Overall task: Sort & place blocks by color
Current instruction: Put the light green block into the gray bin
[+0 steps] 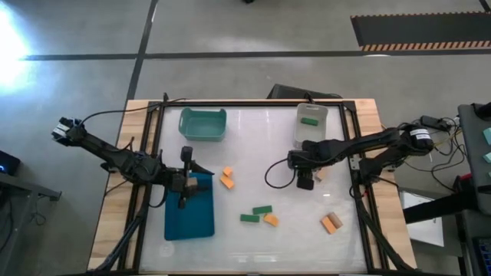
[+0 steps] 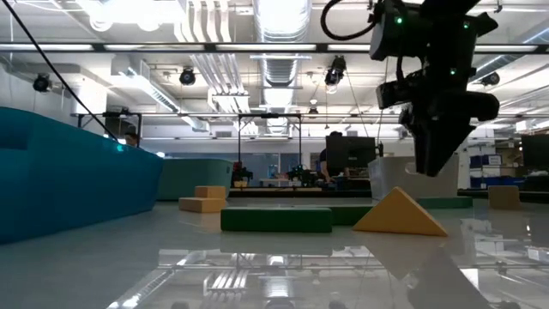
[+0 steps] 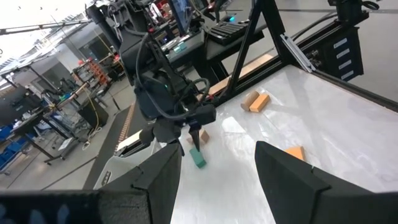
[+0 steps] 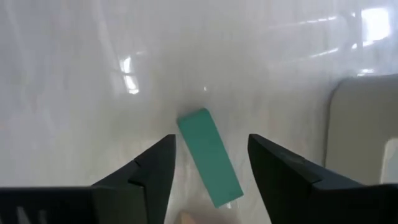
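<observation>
While clear bin (image 1: 310,135) holds green block (image 1: 309,121), teal bin (image 1: 202,125)

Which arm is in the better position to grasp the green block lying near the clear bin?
Right. Its open pincer straddles the green block; the left pincer waits above the blue bin.
</observation>
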